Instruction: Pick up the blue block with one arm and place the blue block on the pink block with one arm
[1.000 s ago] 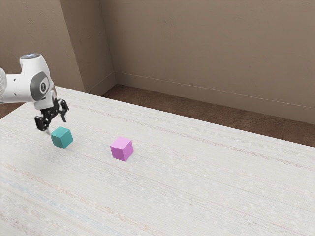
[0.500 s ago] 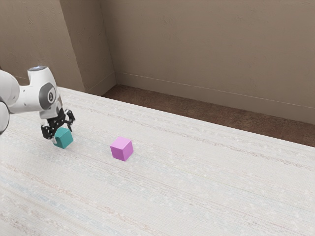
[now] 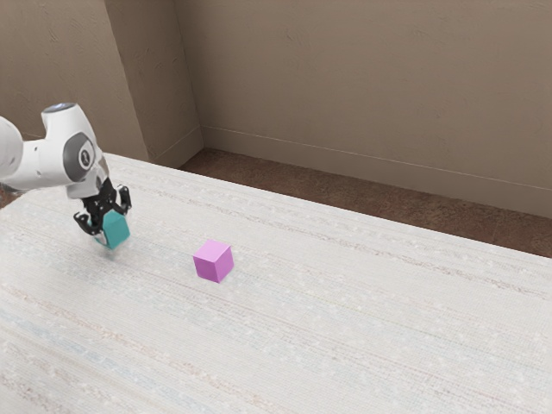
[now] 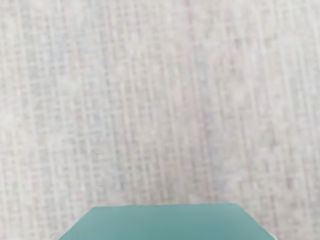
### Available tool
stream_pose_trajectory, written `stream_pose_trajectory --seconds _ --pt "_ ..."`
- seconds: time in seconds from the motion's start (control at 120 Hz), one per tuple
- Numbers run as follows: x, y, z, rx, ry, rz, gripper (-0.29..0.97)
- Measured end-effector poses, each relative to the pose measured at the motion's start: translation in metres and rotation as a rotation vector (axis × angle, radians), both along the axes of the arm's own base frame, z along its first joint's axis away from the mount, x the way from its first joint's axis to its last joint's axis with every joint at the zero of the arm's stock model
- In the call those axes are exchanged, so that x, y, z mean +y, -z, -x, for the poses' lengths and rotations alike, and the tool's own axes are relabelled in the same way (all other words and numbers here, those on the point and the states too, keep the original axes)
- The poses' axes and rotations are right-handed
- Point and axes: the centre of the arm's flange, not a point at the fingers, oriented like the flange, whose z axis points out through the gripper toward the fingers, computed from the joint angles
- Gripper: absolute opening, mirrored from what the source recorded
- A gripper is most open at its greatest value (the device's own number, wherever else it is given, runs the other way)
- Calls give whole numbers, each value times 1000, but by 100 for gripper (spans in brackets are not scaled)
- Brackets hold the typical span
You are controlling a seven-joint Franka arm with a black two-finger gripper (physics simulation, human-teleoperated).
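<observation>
The surface (image 3: 362, 336) was a broad pale slab, whitish with fine grey streaks running along its length. In the wrist view the same grain showed as a faint woven pattern (image 4: 160, 100). One thing lay directly on it: the pink block (image 3: 213, 260), sitting flat on one face in the exterior view's left half, well back from the far edge. The blue block (image 3: 115, 230) hung tilted just above the surface between the jaws, near the pink block.
</observation>
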Motion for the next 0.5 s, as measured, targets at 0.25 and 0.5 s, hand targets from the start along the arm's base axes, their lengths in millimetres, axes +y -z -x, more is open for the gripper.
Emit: stream_pose_trajectory --seconds 0.25,0.5 --pt "-73 -84 18 -53 41 38 34" --pt "-167 -110 4 -39 75 82 35"
